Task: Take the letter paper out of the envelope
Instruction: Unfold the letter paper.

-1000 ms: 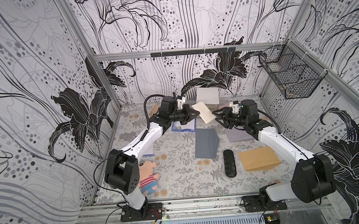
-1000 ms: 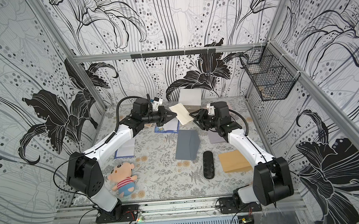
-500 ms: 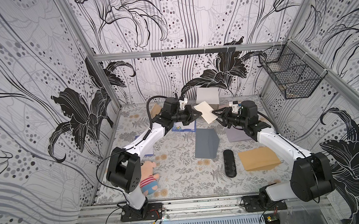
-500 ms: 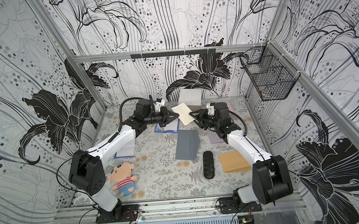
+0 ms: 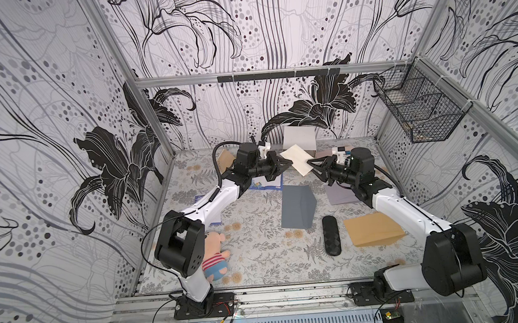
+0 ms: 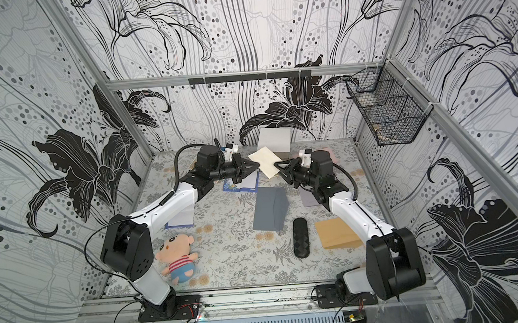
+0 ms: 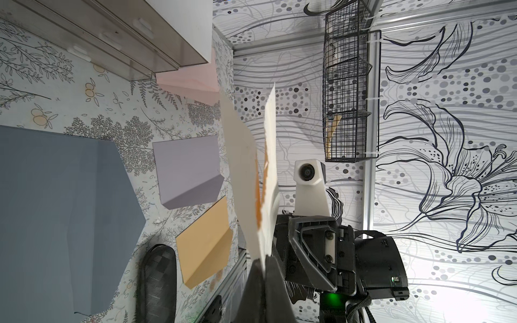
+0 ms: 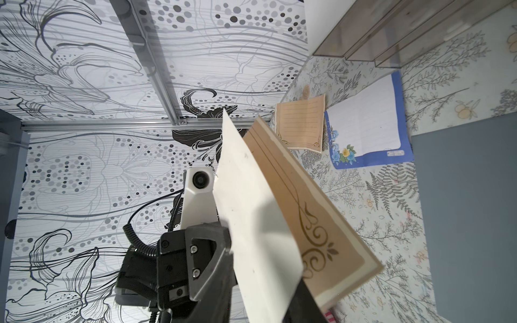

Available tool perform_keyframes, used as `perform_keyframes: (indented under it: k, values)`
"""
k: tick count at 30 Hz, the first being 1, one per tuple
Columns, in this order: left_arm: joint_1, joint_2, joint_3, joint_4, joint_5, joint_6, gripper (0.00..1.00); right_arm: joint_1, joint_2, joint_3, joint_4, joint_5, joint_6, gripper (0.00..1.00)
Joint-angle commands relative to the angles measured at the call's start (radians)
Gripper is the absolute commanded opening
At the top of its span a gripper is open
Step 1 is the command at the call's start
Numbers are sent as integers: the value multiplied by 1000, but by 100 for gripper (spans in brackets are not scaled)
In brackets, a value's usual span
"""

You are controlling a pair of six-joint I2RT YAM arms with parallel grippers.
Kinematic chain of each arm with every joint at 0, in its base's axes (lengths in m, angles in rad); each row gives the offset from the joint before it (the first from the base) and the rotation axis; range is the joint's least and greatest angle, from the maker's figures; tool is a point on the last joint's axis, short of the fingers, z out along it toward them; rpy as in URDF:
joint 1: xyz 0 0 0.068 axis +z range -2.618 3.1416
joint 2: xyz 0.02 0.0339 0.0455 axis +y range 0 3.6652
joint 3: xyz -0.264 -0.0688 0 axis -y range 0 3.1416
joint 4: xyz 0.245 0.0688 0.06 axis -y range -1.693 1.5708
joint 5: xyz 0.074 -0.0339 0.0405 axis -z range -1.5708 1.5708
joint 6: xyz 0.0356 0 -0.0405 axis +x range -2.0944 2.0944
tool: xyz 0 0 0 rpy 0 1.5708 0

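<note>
A folded sheet of letter paper, cream on its back, hangs in the air over the back of the table. My left gripper (image 5: 286, 163) (image 6: 251, 166) (image 7: 264, 260) is shut on one of its corners. The sheet's fold gapes, and inside it shows a tan face with a gold swirl, of which the left wrist view (image 7: 258, 201) catches only an orange edge. My right gripper (image 5: 312, 168) (image 6: 278, 167) (image 8: 265, 267) faces the left one. Its jaws straddle the opposite edge of the sheet (image 8: 251, 209), still apart.
On the table lie a grey envelope (image 5: 296, 206), a lilac one (image 5: 341, 194), a tan one (image 5: 371, 229), a black oblong case (image 5: 331, 235), a plush doll (image 5: 214, 259) and a blue-bordered sheet (image 5: 265, 183). A white box (image 5: 299, 136) stands at the back, a wire basket (image 5: 420, 116) on the right wall.
The right gripper has stayed at the sheet's edge and its jaws have narrowed. The left gripper has kept its hold and shifted the sheet slightly.
</note>
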Motion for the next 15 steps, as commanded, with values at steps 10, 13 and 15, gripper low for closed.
perform_keyframes:
  k: [10,13,15]
  values:
    - [-29,41,-7,97,-39,-44,0,84,-33,84,-91,22,-98,21]
    - [-31,42,-11,116,-45,-61,0,93,-44,106,-169,41,-163,7]
    - [-31,39,-12,123,-49,-70,0,98,-57,129,-259,71,-241,0]
